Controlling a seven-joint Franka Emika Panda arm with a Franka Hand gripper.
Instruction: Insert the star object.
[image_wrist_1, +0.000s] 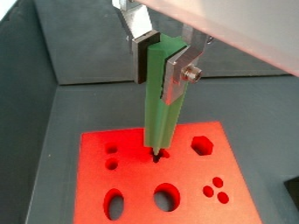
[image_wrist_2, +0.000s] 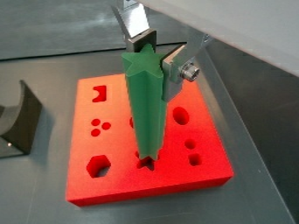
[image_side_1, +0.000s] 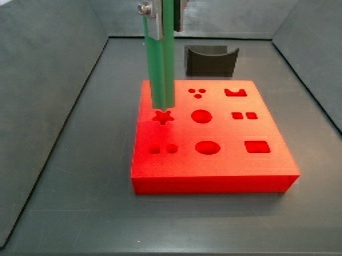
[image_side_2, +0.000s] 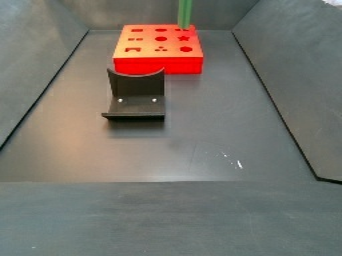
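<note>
My gripper (image_wrist_1: 162, 66) is shut on the upper part of the star object (image_wrist_1: 160, 109), a long green peg with a star-shaped cross-section, held upright. The peg also shows in a wrist view (image_wrist_2: 145, 109) and in both side views (image_side_1: 158, 60) (image_side_2: 185, 11). Its lower end is above the star-shaped hole (image_side_1: 163, 117) in the red block (image_side_1: 227, 165), near the block's edge. It has not entered yet. The silver fingers (image_wrist_2: 173, 72) clamp the peg from two sides. In a side view the gripper (image_side_1: 159, 8) is at the frame's top edge.
The red block (image_side_2: 160, 60) has several other shaped holes (image_wrist_2: 98, 163). The dark fixture (image_side_2: 134, 95) stands on the floor apart from the block; it also shows in other views (image_side_1: 210, 58) (image_wrist_2: 17, 122). Dark sloping walls (image_side_1: 54, 110) enclose the grey floor (image_side_2: 187, 160).
</note>
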